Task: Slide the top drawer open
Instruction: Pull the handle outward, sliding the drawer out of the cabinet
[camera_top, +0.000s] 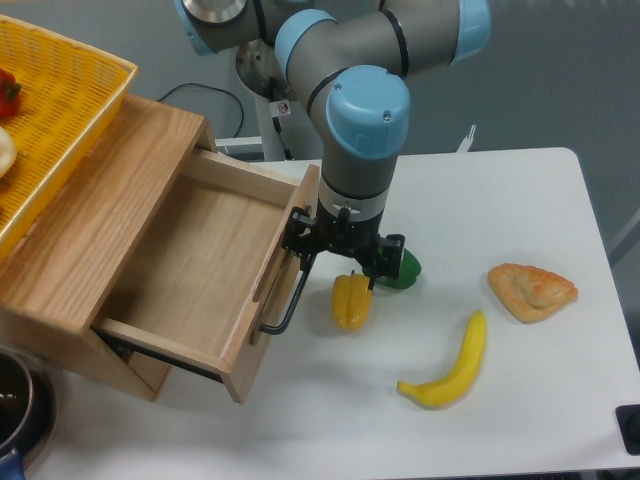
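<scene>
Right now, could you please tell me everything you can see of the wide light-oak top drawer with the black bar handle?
The wide light-oak top drawer stands pulled well out of the oak cabinet, its shallow plain wooden interior empty. A long black metal bar handle runs along its front panel. The two-finger gripper sits at the handle's upper end. A yellow pepper lies just beyond it.

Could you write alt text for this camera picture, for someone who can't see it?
A robot arm's gripper sits at the black handle of an open, empty drawer. A yellow pepper, green pepper, banana and pastry lie alongside.
</scene>
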